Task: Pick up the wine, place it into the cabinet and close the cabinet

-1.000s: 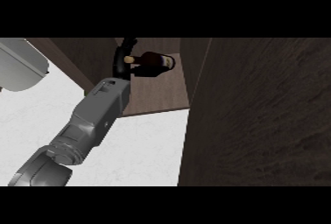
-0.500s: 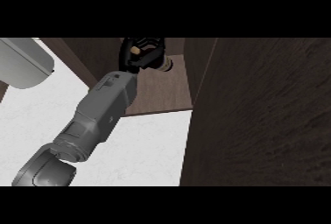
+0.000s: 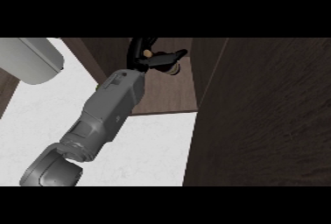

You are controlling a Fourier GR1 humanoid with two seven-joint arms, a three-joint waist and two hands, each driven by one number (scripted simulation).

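- The placing step is judged to be in hand: the wine bottle (image 3: 172, 68) is held inside the open cabinet (image 3: 169, 94), above its dark shelf floor, and the door (image 3: 271, 122) is not yet closed.
- Only one forearm is seen, rising from the lower left of the head view; it is taken to be the left hand (image 3: 145, 57), though this cannot be confirmed from the frame.
- The black fingers (image 3: 167, 57) are curled over the bottle, which lies just beyond and below the fingertips; only its base end and a little of its dark body show past them.
- Whether the bottle rests on the shelf or hangs clear of it cannot be told.
- The next move is judged to call for the bottle to be set down, the fingers opened, the hand drawn back out and the door at the right swung shut.
- Compared with the frame a second earlier, the hand is seen higher and deeper in the cabinet, and more of the bottle is hidden by the fingers.
- No right hand is shown.
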